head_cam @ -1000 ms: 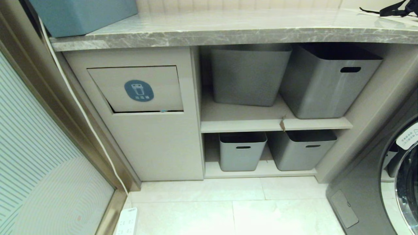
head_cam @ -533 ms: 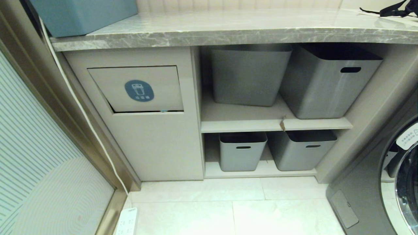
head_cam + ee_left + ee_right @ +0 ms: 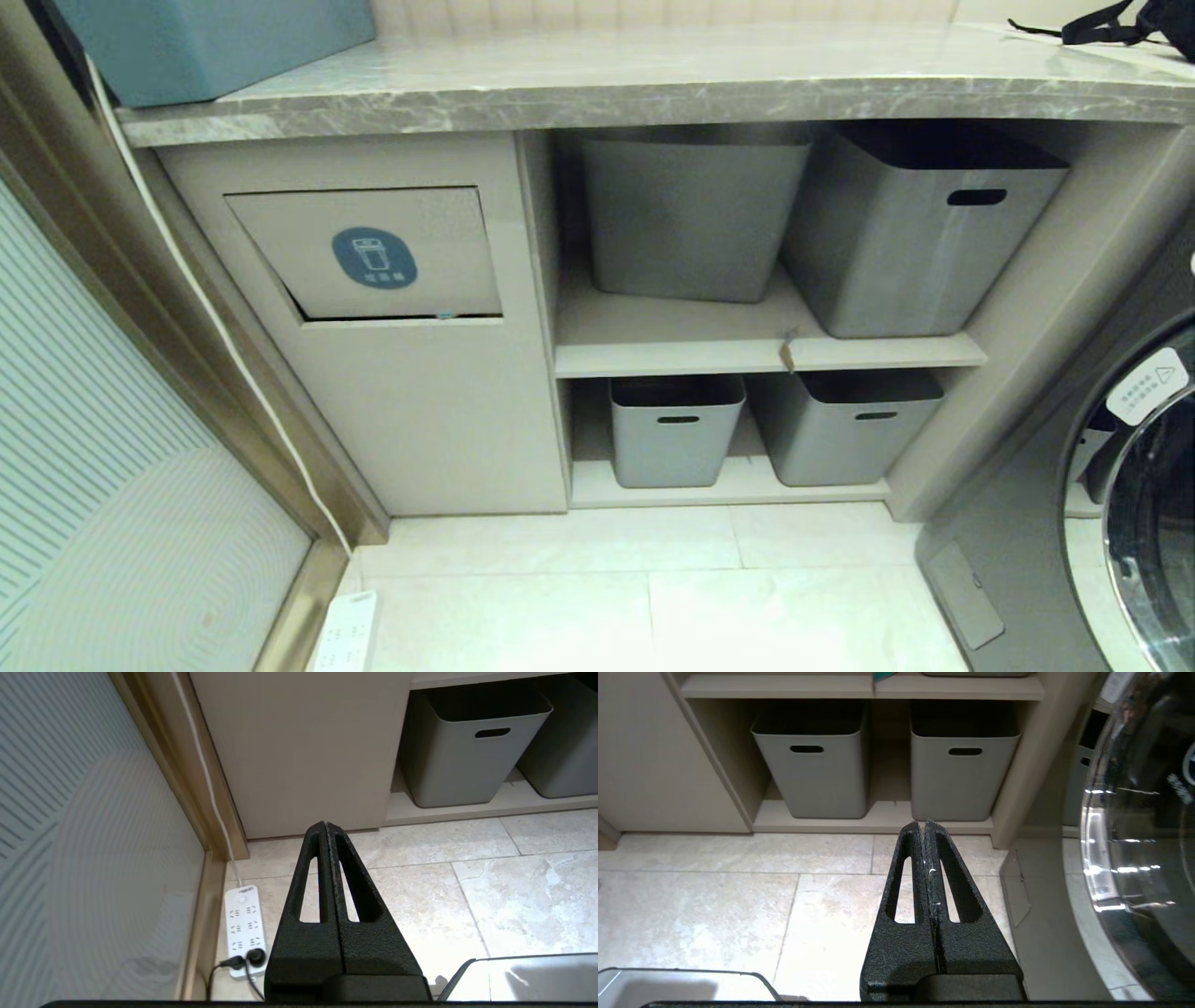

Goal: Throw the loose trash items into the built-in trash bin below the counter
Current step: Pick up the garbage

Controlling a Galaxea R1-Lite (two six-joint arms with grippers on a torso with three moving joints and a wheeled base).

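Note:
The built-in trash bin [image 3: 369, 252] is a beige cabinet front under the left end of the grey marble counter [image 3: 653, 93]; its flap with the blue oval sticker stands slightly ajar at the bottom. A small tan scrap of loose trash [image 3: 789, 353] hangs over the edge of the middle shelf, and its teal side shows in the right wrist view [image 3: 882, 675]. Neither arm appears in the head view. My left gripper [image 3: 325, 825] hangs shut and empty low over the floor tiles before the cabinet. My right gripper [image 3: 923, 823] is shut and empty in front of the lower tubs.
Grey tubs fill the shelves: two above [image 3: 686, 219] [image 3: 920, 243], two below [image 3: 674, 429] [image 3: 845, 425]. A washing machine [image 3: 1120, 485] stands at right, a ribbed glass door [image 3: 112, 467] at left. A white power strip [image 3: 245, 924] and cable lie by the door frame. A blue box [image 3: 205, 42] and a black strapped bag [image 3: 1120, 19] sit on the counter.
The whole head view has slid a little to the left, so the camera has moved. Nothing in the scene has shifted; both grippers stay shut.

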